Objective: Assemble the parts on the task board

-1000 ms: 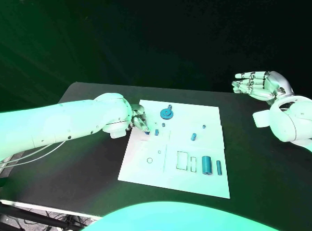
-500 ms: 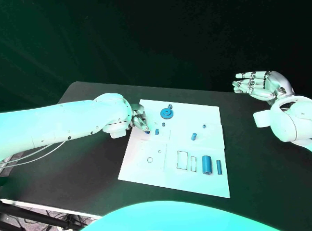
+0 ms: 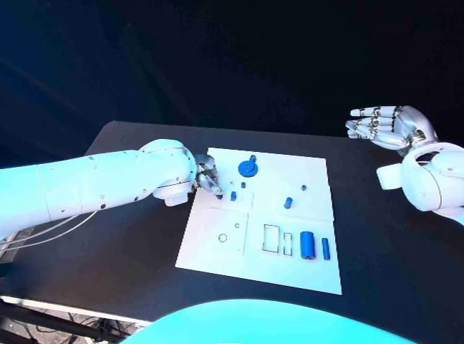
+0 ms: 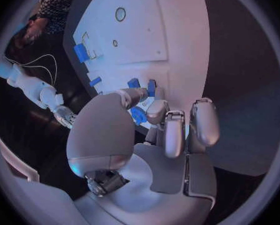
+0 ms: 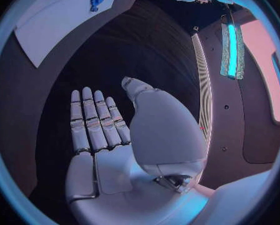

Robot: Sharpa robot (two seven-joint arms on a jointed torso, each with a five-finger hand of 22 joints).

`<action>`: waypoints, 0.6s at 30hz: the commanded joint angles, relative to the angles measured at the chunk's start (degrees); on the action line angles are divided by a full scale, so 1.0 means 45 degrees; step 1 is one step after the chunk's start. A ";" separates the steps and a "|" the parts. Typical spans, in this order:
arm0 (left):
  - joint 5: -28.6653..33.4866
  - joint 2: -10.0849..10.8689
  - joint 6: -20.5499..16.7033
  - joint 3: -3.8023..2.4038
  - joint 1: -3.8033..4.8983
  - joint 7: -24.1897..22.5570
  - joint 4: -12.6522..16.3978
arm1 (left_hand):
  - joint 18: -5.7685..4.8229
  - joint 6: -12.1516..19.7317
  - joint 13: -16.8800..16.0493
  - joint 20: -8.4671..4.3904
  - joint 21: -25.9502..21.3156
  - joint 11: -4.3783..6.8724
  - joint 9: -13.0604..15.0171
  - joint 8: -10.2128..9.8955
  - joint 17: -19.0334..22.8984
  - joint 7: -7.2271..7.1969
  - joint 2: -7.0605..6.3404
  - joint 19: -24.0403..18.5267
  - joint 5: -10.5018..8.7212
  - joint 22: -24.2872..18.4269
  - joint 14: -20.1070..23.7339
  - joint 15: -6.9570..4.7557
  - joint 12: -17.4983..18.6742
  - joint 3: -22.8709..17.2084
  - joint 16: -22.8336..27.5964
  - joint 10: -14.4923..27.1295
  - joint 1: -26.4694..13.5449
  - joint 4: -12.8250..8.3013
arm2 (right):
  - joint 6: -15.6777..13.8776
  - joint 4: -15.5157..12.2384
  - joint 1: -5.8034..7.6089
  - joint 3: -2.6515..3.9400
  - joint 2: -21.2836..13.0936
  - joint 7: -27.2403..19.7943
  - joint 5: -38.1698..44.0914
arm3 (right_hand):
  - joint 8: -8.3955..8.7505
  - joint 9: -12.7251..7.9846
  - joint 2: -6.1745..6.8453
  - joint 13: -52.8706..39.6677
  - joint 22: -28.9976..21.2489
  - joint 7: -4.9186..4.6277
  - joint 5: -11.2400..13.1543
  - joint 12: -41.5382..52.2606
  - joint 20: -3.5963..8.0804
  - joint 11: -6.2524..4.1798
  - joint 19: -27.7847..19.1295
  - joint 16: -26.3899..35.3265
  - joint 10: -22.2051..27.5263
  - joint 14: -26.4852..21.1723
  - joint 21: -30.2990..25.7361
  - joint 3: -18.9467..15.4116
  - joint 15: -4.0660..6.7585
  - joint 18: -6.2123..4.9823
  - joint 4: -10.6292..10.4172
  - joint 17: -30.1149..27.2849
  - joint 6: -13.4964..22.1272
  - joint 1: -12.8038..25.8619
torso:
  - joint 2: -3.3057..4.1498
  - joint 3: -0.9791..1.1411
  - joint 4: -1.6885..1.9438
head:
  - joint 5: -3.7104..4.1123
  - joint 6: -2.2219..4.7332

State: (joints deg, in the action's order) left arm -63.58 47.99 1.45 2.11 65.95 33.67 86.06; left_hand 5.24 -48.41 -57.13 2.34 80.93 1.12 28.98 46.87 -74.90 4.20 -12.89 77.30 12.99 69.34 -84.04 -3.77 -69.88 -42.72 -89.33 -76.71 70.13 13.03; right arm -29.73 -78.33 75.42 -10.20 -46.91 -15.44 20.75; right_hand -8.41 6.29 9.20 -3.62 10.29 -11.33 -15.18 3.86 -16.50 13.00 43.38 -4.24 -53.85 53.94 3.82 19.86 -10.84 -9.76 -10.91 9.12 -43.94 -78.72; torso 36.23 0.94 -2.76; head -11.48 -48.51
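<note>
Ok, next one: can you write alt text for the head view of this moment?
The left robot hand works at the left edge of a flat white rectangular task board on a black table, beside a small blue plastic part. The right robot hand is raised open, off to the board's right.

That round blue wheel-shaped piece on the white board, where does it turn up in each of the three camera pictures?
Head view: the round blue wheel-shaped piece sits near the far edge of the white task board, just beyond the left hand.
Left wrist view: I cannot pick it out with certainty; the left hand's fingers cover that area.
Right wrist view: it lies on the board, far from the right hand.
Shared landmark: the white board.
</note>
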 commanded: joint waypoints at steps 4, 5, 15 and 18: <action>-0.0148 0.0002 -0.0146 -0.0001 -0.0029 -0.0138 0.0052 | -0.0173 -0.0397 -0.0043 0.0002 0.0066 0.0028 0.1109 0.0074 -0.2977 -0.0256 0.0025 0.0133 0.0074 0.0023 -0.1216 -0.0095 -0.0106 -0.2179 0.0038 -0.0115 -0.0144 -0.2096 | 0.0145 -0.0008 -0.0010 0.0003 -0.0002 -0.0185 0.0103 | 0.0084 -0.0011 -0.0045 0.0001 -0.0011 -0.1133 0.0032 -0.0035 -0.0015 0.0004 -0.0044 0.0070 -0.0031 0.0061 0.0001 -0.0030 0.0000 0.0023 0.0064 -0.0011 -0.0043 0.0013 | 0.0007 0.0004 -0.0009 | 0.0002 0.0015; -0.0149 0.0006 -0.0135 -0.0003 -0.0032 -0.0139 0.0057 | -0.0173 -0.0397 -0.0043 0.0002 0.0066 0.0028 0.1109 0.0074 -0.2977 -0.0256 0.0025 0.0133 0.0074 0.0023 -0.1216 -0.0095 -0.0106 -0.2179 0.0038 -0.0115 -0.0144 -0.2096 | 0.0148 -0.0008 -0.0011 0.0003 -0.0005 -0.0184 0.0103 | 0.0084 -0.0011 -0.0045 0.0001 -0.0011 -0.1133 0.0032 -0.0035 -0.0015 0.0004 -0.0044 0.0070 -0.0031 0.0061 0.0001 -0.0030 0.0000 0.0023 0.0064 -0.0011 -0.0043 0.0013 | 0.0010 0.0000 -0.0008 | 0.0001 0.0019; -0.0152 0.0004 0.0057 -0.0010 -0.0039 -0.0087 0.0027 | -0.0175 -0.0416 -0.0068 -0.0007 0.0071 0.0037 0.1114 0.0073 -0.2970 -0.0265 0.0005 0.0144 0.0088 0.0032 -0.1214 -0.0103 -0.0122 -0.2214 0.0041 -0.0142 -0.0173 -0.2115 | 0.0184 -0.0021 -0.0019 0.0003 -0.0024 -0.0156 0.0101 | 0.0084 -0.0011 -0.0045 0.0001 -0.0011 -0.1133 0.0032 -0.0035 -0.0015 0.0004 -0.0044 0.0070 -0.0031 0.0061 0.0001 -0.0030 0.0000 0.0023 0.0064 -0.0011 -0.0043 0.0013 | 0.0015 0.0017 0.0000 | 0.0010 -0.0010; -0.0152 -0.0006 0.0099 -0.0009 -0.0042 -0.0058 0.0006 | -0.0177 -0.0429 -0.0089 -0.0012 0.0074 0.0042 0.1117 0.0072 -0.2969 -0.0270 -0.0011 0.0149 0.0109 0.0037 -0.1214 -0.0108 -0.0135 -0.2238 0.0042 -0.0161 -0.0196 -0.2128 | 0.0196 -0.0025 -0.0019 0.0003 -0.0027 -0.0149 0.0101 | 0.0084 -0.0011 -0.0045 0.0001 -0.0011 -0.1133 0.0032 -0.0035 -0.0015 0.0004 -0.0044 0.0070 -0.0031 0.0061 0.0001 -0.0030 0.0000 0.0023 0.0064 -0.0011 -0.0043 0.0013 | -0.0003 0.0013 0.0008 | -0.0004 -0.0016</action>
State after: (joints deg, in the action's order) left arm -63.95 48.04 1.27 2.10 65.78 33.64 86.03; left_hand 5.24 -48.72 -57.49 2.35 80.93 1.31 28.99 47.01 -74.90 4.25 -13.13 77.70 13.28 69.42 -84.04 -3.77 -70.23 -42.88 -89.33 -76.92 69.45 13.18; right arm -29.69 -78.37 75.35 -10.20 -47.02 -15.44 20.75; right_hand -8.41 6.29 9.20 -3.62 10.29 -11.33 -15.18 3.86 -16.50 13.00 43.38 -4.24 -53.85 53.94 3.82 19.86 -10.84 -9.76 -10.91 9.12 -43.94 -78.72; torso 36.26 1.02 -2.80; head -11.46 -48.56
